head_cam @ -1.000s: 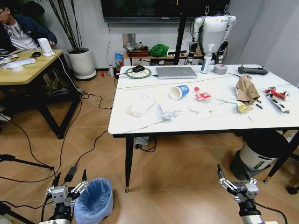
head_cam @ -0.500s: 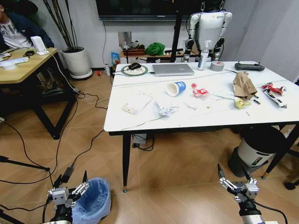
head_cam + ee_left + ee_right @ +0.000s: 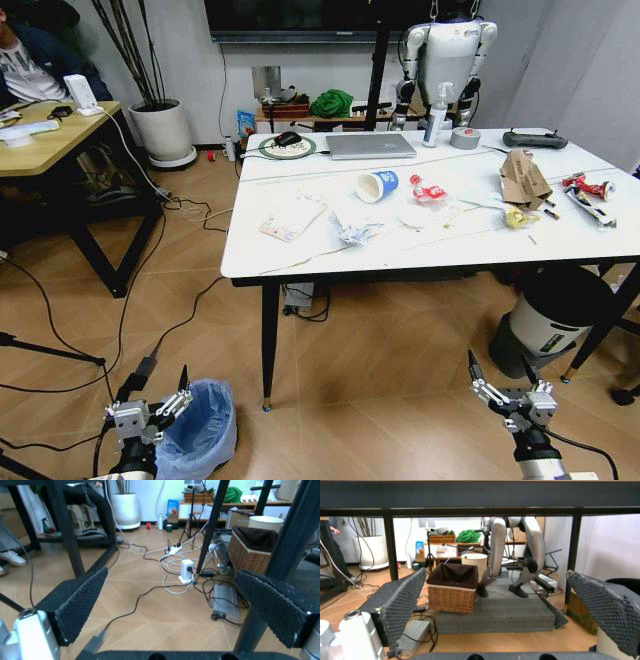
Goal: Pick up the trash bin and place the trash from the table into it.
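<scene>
The trash bin point(image 3: 203, 430), small and lined with a light-blue bag, stands on the floor at the lower left of the head view. My left gripper point(image 3: 152, 392) hangs open just left of it, apart from its rim. My right gripper point(image 3: 503, 378) is open low on the right, holding nothing. On the white table point(image 3: 300, 262) lies the trash: a blue-white paper cup point(image 3: 377, 186), a flat white packet point(image 3: 292, 218), a crumpled wrapper point(image 3: 358, 233), a red-white snack pack point(image 3: 428, 190), torn brown cardboard point(image 3: 524, 179), a yellow scrap point(image 3: 517, 219) and another red pack point(image 3: 589, 187).
A silver laptop point(image 3: 371, 146), spray bottle point(image 3: 436, 123) and tape roll point(image 3: 465, 139) sit at the table's far edge. A bigger white bin with a black top point(image 3: 549, 322) stands under its right side. Cables point(image 3: 190, 212) run across the floor, and a wooden desk point(image 3: 60, 150) stands left.
The whole head view has shifted a little, so the camera moved; the table looks nearer. Both grippers stay open and low, and the bin has not moved.
</scene>
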### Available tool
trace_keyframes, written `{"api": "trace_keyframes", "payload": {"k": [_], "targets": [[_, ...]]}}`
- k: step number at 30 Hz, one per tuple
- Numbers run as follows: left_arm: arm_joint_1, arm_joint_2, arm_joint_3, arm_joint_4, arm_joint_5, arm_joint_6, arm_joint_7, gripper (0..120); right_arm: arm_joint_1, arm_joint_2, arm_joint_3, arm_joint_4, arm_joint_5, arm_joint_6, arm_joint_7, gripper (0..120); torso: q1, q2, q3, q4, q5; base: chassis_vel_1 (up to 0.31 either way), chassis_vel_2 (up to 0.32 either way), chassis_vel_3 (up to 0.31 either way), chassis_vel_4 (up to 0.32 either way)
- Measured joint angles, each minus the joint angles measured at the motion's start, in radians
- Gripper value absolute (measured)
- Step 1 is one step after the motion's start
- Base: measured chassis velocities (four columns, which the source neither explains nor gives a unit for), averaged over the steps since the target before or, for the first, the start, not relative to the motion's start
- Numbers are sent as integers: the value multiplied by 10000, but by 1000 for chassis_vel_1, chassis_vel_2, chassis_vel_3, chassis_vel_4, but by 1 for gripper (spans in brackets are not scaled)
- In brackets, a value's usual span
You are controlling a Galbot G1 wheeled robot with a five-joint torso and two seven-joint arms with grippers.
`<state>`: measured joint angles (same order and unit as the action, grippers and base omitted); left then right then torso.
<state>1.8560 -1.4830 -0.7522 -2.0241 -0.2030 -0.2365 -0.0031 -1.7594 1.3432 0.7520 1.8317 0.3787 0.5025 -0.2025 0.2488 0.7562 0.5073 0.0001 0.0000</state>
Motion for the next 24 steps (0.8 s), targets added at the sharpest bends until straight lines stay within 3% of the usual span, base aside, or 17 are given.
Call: {"api": "trace_keyframes", "payload": {"k": [24], "targets": [[78, 33, -70, 82, -130, 3, 19, 100, 148, 242, -88, -151, -125, 38, -12, 100, -418, -1065, -645, 0, 0, 0, 0, 0, 0]]}}
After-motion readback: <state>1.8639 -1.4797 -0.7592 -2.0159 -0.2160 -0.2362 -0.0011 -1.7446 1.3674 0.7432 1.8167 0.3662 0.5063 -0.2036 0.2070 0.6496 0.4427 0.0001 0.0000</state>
